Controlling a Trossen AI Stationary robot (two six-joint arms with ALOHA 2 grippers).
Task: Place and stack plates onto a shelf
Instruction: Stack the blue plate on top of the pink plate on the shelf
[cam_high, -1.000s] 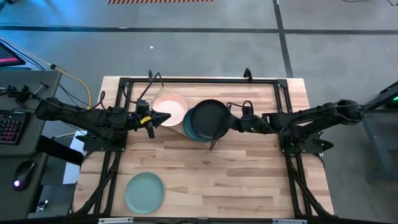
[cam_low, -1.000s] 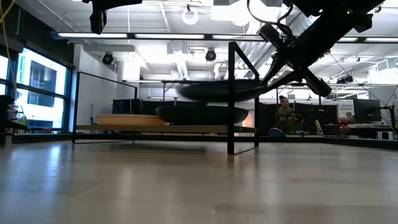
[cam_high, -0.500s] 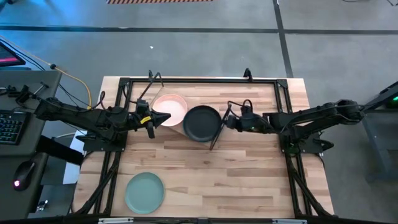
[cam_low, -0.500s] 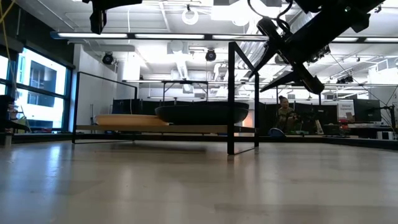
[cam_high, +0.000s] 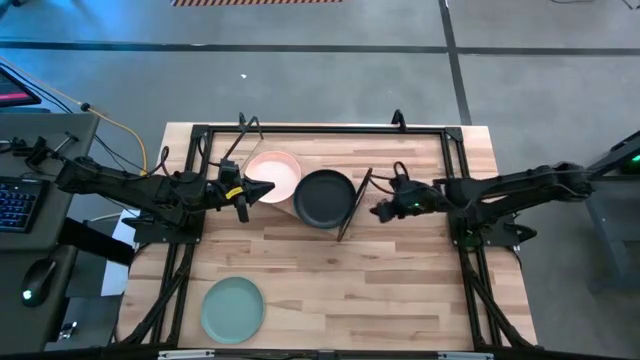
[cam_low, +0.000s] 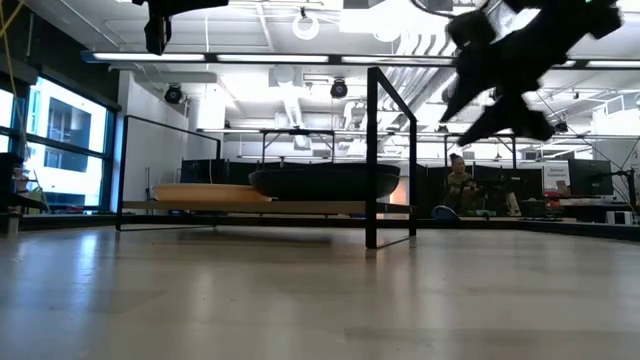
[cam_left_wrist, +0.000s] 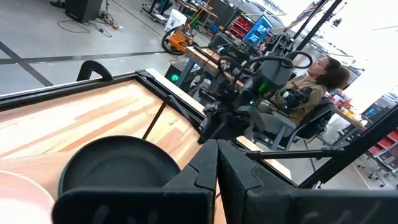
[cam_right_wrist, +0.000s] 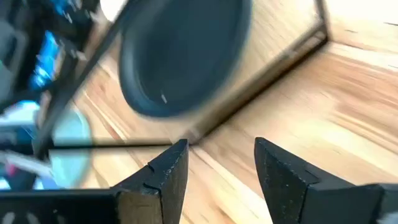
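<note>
A black plate (cam_high: 324, 198) lies level on the shelf (cam_low: 250, 207), beside the pale pink plate (cam_high: 272, 175) on the shelf's left part. The shelf's black frame end (cam_high: 355, 205) stands just right of the black plate. A mint green plate (cam_high: 232, 308) rests flat on the tabletop near the front left. My right gripper (cam_high: 380, 210) hangs open to the right of the frame end, clear of the black plate (cam_right_wrist: 180, 62). My left gripper (cam_high: 243, 195) is shut and hovers high over the pink plate's near-left edge, touching nothing.
Black metal rails (cam_high: 320, 130) run along the tabletop's edges. A side desk with a keyboard (cam_high: 15, 200) and a mouse (cam_high: 40, 275) stands off the table's left. A seated person (cam_low: 460, 185) shows beyond the far edge. Bare tabletop (cam_high: 400, 290) lies at the near right.
My right gripper has opened and let go of the black plate. The plate has dropped from a tilt above the dark teal plate to lie level on it, covering it. The gripper has then drawn back toward the table's right edge, past the shelf's frame end, rising slightly.
</note>
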